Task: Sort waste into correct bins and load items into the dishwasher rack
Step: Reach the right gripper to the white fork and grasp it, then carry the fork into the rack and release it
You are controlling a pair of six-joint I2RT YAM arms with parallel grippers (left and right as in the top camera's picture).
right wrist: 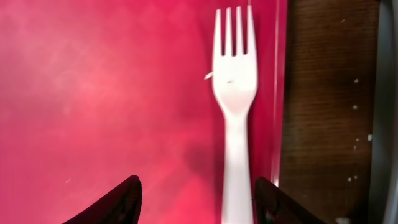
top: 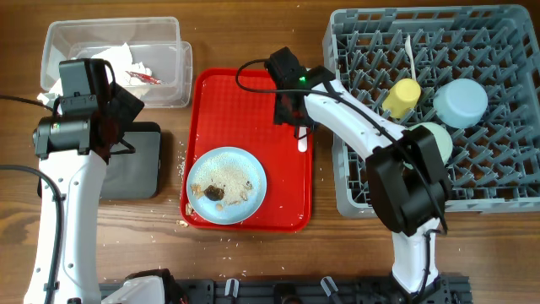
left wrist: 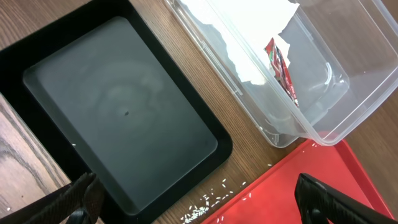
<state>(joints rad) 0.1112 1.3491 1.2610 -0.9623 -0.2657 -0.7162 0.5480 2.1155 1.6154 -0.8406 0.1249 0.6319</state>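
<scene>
Seen from above, a wooden counter (top: 253, 262) holds a flat red serving tray (top: 253, 93) at the centre. At its near left sits a larger light blue plate (top: 245, 160) carrying white rice-like crumbs (top: 224, 165) and brown food lumps (top: 213, 193).

The right hand (right wrist: 196, 202) hovers over the tray's right edge, its fingers (right wrist: 118, 199) spread on either side of the handle of a white plastic fork (right wrist: 235, 93). The fork lies flat on the tray, and neither finger touches it.

The left hand (left wrist: 202, 202) is wide open and holds nothing. It hangs above the far edge of the black tray (left wrist: 124, 112), which lies left of the red tray. A few more crumbs are scattered on the counter between those two trays.

At far left, the clear plastic tub (top: 169, 84) contains the crumpled white napkin (top: 110, 57) and the small red wrapper (top: 143, 78).

On the right, the grey dishwasher rack (top: 506, 169) holds the yellow cup (top: 402, 97), the mint-green bowl (top: 432, 139) and the light blue saucer (top: 461, 102).
</scene>
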